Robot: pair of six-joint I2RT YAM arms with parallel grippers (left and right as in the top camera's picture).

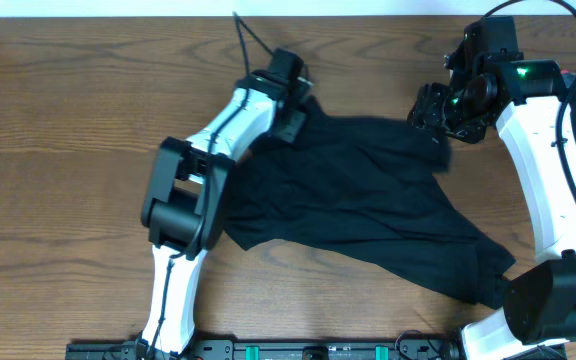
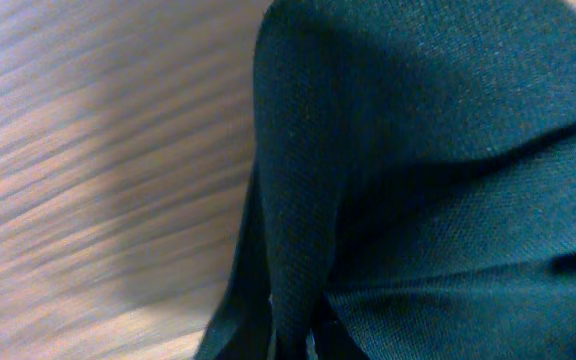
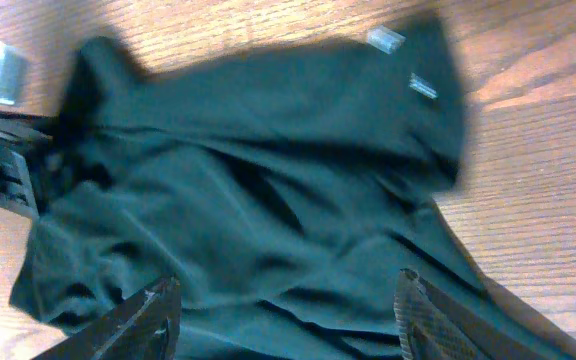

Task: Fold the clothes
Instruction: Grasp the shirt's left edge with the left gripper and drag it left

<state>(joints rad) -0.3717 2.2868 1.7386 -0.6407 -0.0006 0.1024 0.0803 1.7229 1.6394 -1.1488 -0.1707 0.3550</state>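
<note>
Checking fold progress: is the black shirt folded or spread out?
Spread out, not folded: the black shirt lies wrinkled across the table, left gripper shut on its edge.

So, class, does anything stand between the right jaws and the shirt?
Nothing visible does. In the wrist view the right jaws, open, frame only the shirt, lying on the table; the left jaws pinch a corner.

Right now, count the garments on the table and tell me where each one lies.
1. The black shirt lies crumpled mid-table, spread from the left gripper down toward the right arm. More may lie hidden beyond the frame's right edge.
</note>
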